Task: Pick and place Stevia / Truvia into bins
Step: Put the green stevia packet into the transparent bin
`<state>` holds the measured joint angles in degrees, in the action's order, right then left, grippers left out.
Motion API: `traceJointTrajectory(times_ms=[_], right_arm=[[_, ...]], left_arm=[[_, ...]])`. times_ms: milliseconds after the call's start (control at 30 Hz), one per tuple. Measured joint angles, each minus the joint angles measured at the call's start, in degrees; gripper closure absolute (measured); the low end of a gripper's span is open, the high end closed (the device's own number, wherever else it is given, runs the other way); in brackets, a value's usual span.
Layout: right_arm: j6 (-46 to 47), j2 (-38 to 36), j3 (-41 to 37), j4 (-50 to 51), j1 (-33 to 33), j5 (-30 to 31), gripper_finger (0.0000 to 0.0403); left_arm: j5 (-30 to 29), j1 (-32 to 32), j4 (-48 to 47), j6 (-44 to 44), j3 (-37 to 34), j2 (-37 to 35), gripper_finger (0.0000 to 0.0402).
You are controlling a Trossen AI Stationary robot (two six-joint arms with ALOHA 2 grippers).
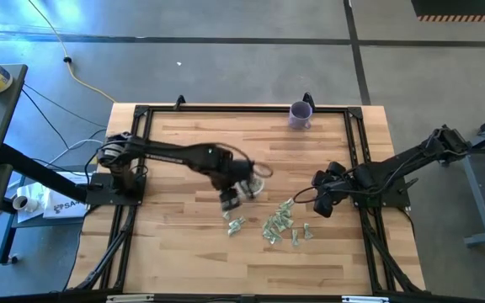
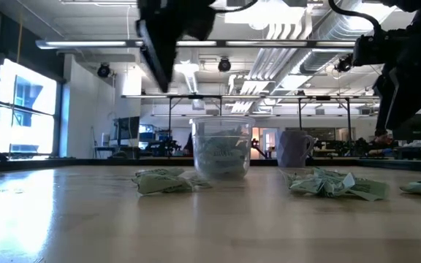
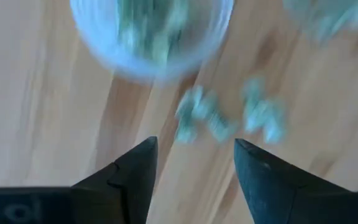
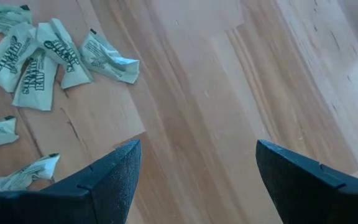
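Observation:
A clear cup, the bin, stands at the table's middle with pale green sachets inside. More Stevia sachets lie loose on the wood in two heaps. My left gripper hangs open above the table, just near-left of the cup, with nothing between its fingers. In the left wrist view the cup and some sachets lie below it. My right gripper waits open to the right of the bigger heap, whose sachets show in the right wrist view.
A purple mug stands near the far edge, right of the middle. A black frame runs around the table. Bare wood lies toward the near left.

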<state>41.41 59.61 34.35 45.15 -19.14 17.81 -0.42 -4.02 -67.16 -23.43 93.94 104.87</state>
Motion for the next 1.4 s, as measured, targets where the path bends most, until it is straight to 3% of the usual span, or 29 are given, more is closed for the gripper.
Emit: traceJointTrajectory(times_ms=[100,267,500,867,1033,1133,1400], right_arm=[[-1.11,0.01,0.00,-0.01,0.51,0.02,0.0096],[-1.78,-0.01,0.00,-0.04,1.18,-0.20,0.0096],[-0.90,0.01,0.00,-0.01,1.17,-3.34,0.0096],[2.69,0.00,0.00,-0.03,1.16,-1.93,0.0096],[3.54,0.01,0.00,-0.05,1.16,-1.76,0.0096],[3.58,0.00,0.00,-0.13,1.16,-1.33,0.0096],[3.60,0.01,0.00,-0.43,1.16,0.28,0.0096]], left_arm=[[-2.29,-3.34,-1.35,1.14,-4.61,-0.65,0.0171],[-12.39,-9.37,12.73,6.99,-14.44,-1.26,0.0195],[-11.84,-8.33,25.74,5.33,-25.50,-1.15,0.0192],[-10.45,-4.02,29.57,5.35,-27.28,-1.21,0.0164],[-4.81,-5.18,30.02,13.13,-27.28,-1.28,0.0155],[-4.55,-5.94,30.41,17.11,-27.28,-1.28,0.0154],[-4.62,-4.22,31.69,17.56,-27.24,0.52,0.0154]])
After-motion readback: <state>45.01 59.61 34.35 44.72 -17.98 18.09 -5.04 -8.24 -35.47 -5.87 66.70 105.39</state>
